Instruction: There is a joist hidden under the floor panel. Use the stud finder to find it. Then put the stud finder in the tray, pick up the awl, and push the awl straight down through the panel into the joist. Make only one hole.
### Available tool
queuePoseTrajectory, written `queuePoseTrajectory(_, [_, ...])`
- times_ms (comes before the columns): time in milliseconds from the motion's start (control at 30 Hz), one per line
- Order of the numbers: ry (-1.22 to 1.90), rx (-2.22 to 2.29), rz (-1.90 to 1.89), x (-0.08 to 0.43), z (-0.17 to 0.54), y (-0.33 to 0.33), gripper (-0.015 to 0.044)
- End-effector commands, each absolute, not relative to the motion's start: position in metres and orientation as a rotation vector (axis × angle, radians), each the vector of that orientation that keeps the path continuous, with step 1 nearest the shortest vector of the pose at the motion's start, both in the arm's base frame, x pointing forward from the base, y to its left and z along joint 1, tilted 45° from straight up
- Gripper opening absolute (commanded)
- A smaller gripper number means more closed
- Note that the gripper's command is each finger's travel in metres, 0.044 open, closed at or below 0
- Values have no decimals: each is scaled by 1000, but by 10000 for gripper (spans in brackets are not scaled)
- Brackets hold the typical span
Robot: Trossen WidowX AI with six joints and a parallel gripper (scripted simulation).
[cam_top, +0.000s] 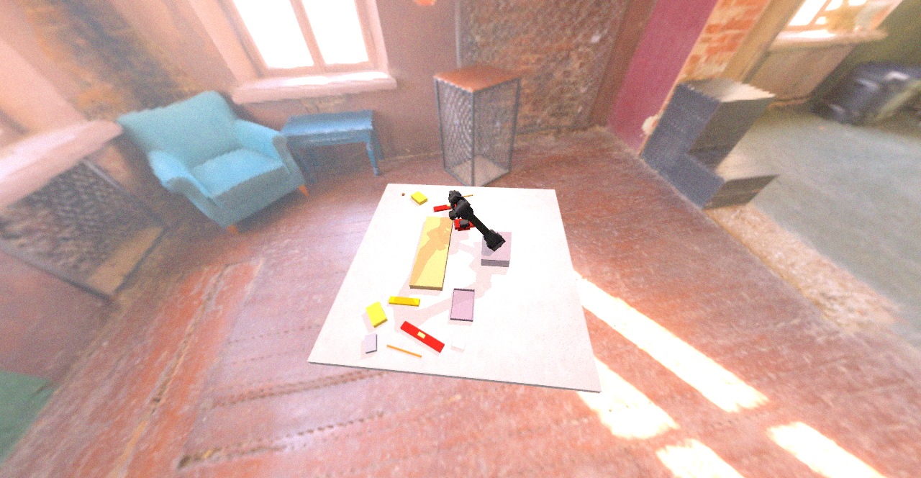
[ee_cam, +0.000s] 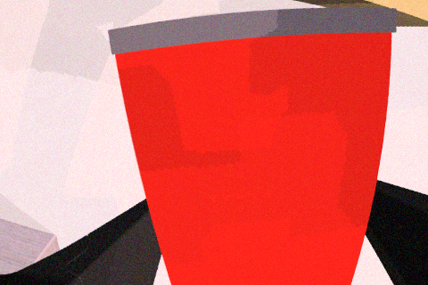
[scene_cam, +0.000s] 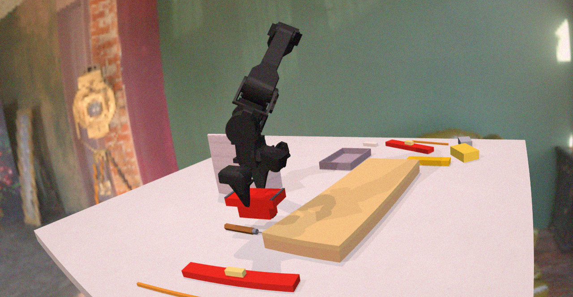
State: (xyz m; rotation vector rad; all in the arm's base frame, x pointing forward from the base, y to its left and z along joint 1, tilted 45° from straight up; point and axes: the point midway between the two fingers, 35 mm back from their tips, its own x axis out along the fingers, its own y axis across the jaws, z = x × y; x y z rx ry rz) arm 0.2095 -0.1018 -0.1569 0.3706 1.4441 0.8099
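My gripper point(scene_cam: 254, 196) point(cam_top: 460, 220) point(ee_cam: 259, 198) is shut on the red stud finder point(scene_cam: 258, 205) point(ee_cam: 250, 160) point(cam_top: 458, 226), one black finger on each side. The stud finder is held slightly above the table next to the near end of the tan floor panel point(scene_cam: 351, 205) point(cam_top: 428, 250). The awl point(scene_cam: 240, 228), with a brown handle and a thin metal tip, lies flat on the table just in front of the stud finder, tip toward the panel. The grey tray point(scene_cam: 329, 163) point(cam_top: 462, 304) is beyond the panel's far side, empty.
A red level point(scene_cam: 240, 276) and an orange pencil point(scene_cam: 164, 290) lie near the front edge. Another red level point(scene_cam: 408, 146), a yellow bar point(scene_cam: 428, 160), a yellow block point(scene_cam: 463, 152) and a small grey block point(scene_cam: 464, 139) lie at the far end. The arm's pale base block point(scene_cam: 219, 154) stands behind it.
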Motion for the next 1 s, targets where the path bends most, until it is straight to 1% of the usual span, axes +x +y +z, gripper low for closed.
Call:
queuePoseTrajectory(0, [1445,353,799,211,-157,-104,0])
queuePoseTrajectory(967, [1467,262,689,209,-156,-98,0])
